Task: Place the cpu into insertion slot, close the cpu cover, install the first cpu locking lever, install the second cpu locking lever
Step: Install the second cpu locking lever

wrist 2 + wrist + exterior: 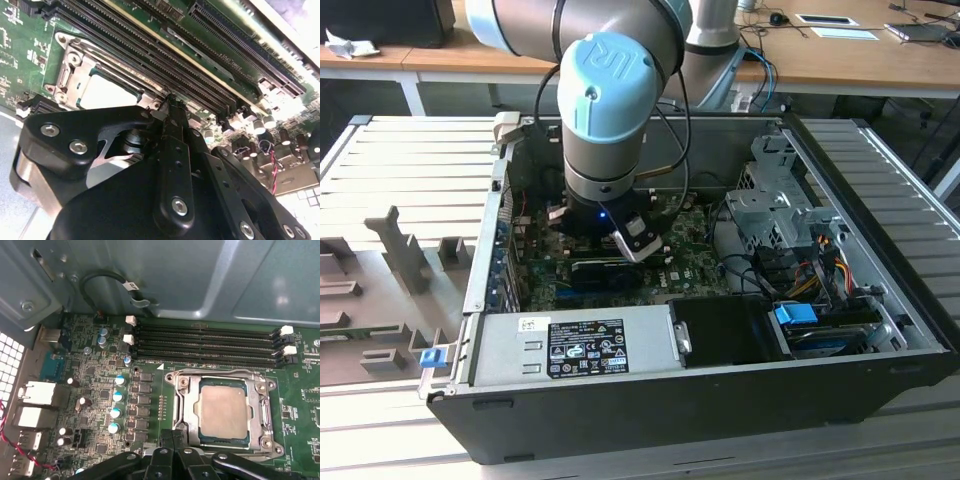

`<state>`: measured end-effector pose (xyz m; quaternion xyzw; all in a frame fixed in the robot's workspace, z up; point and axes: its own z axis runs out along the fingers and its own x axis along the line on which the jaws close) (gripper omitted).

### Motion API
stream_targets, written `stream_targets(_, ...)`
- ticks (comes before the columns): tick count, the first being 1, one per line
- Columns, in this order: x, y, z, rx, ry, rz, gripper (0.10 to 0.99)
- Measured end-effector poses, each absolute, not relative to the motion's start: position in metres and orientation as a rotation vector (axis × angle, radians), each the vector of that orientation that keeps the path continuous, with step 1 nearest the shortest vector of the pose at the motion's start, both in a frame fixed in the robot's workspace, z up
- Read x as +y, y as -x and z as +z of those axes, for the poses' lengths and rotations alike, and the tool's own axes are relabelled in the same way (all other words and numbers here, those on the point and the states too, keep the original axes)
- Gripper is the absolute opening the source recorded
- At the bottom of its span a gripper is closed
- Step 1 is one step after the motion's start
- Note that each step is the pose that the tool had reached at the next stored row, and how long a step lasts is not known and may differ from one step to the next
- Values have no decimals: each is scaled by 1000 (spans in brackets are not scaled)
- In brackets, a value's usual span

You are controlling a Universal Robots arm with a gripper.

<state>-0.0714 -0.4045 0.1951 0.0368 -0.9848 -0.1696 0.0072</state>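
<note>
The pale silver cpu (pixel 224 410) lies flat in the insertion slot (pixel 181 384) on the green motherboard. The cpu cover (pixel 220 375), a silvery metal frame, lies down flat around it, and the chip shows through its square hole. My gripper (pixel 172 436) is shut with nothing between its black fingers; its tips hover close to the socket's near edge, beside one corner. In the second wrist view the gripper (pixel 170 101) points at the board right next to the cpu (pixel 107 92) and the cpu cover (pixel 80 62). In the exterior view the arm (pixel 610 100) reaches down into the open computer case.
Long black memory slots (pixel 205 342) run beside the socket. Rows of capacitors (pixel 117 397) and rear ports (pixel 35 395) stand on its other side. The grey case wall (pixel 175 275) rises close behind. A power supply (pixel 575 345) and a drive cage (pixel 770 210) fill the case.
</note>
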Motion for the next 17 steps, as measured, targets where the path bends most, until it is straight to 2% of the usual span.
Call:
stream_targets(6,-405,73,198,-3079,-115,-532,106)
stream_targets(10,-404,73,226,-3078,-115,-532,106)
stream_targets(17,-404,73,238,-3078,-114,-532,106)
